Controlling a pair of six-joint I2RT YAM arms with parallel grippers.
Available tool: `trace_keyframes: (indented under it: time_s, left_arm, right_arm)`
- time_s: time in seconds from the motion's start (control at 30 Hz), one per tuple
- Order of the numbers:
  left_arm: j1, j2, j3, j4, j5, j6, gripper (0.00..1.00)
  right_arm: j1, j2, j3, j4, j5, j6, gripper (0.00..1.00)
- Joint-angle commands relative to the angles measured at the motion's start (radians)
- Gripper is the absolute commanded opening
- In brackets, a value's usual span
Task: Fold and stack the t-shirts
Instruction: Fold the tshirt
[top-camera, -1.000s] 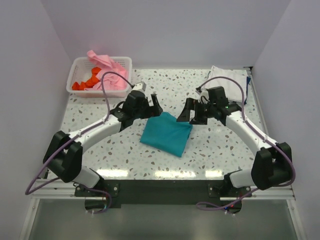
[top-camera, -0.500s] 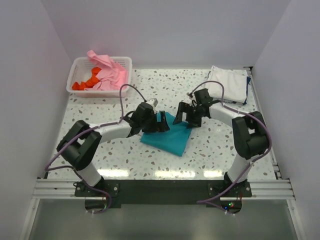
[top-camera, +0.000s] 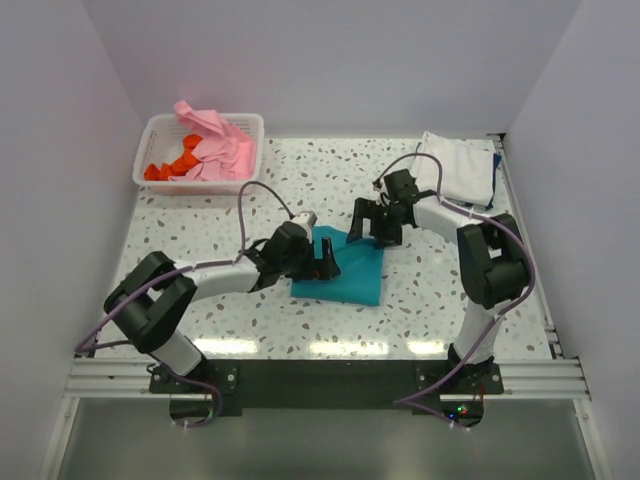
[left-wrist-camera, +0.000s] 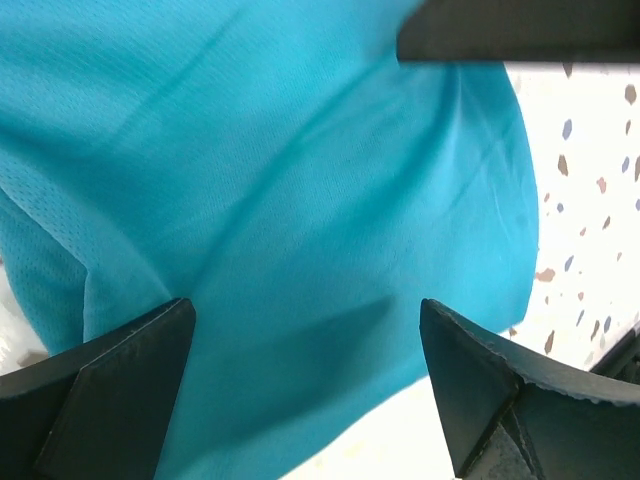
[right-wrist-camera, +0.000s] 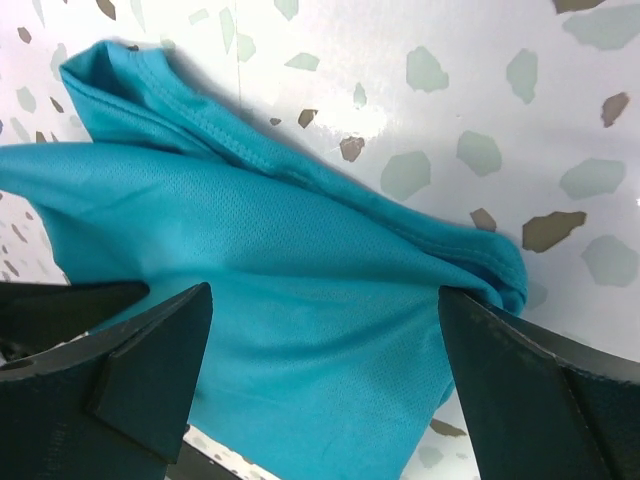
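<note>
A folded teal t-shirt (top-camera: 352, 272) lies mid-table. My left gripper (top-camera: 322, 260) is low over its left part, jaws wide open with teal cloth (left-wrist-camera: 300, 230) spanning the gap and nothing pinched. My right gripper (top-camera: 374, 222) hovers at the shirt's far edge, also open; its view shows the hemmed fold (right-wrist-camera: 300, 250) between the fingers. A folded white t-shirt (top-camera: 455, 168) lies on a dark blue one (top-camera: 494, 180) at the back right. Pink (top-camera: 215, 145) and orange-red (top-camera: 172, 165) shirts sit in the basket.
The white slatted basket (top-camera: 150, 140) stands at the back left corner. White walls close in the table on three sides. Both arms reach inward from the near edge, cables looping above them.
Both grippers have closed in on the teal shirt from either side and dropped low. The shirt has shifted slightly and looks flatter. Both stayed open.
</note>
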Motion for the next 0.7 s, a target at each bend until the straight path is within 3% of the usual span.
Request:
trace_keyframes:
  time_s: [0.0,0.13,0.27,0.5,0.67]
  left_arm:
    - [-0.033,-0.08,-0.025,-0.063,-0.075,-0.036,1.0]
    - [-0.033,-0.156,0.023,-0.116,-0.168,-0.015,1.0]
    - [-0.024,-0.152,0.083,-0.166,-0.236,0.013,1.0]
    - [0.067,0.041,0.172,-0.084,-0.115,0.042,1.0]
    - [0.09,0.144,0.229,-0.081,-0.121,0.057,1.0]
  right_arm:
    - [-0.006,-0.002,0.083,-0.081,0.077,-0.087,0.99]
    - [-0.006,-0.091,0.122,-0.112,0.001,-0.107,0.99]
    - [-0.003,-0.205,0.044,-0.06,-0.124,-0.049,0.99]
    - [0.002,-0.35,-0.26,0.133,-0.23,0.079,0.99]
    - [0.002,-0.3,-0.309,0.133,-0.204,0.065,0.99]
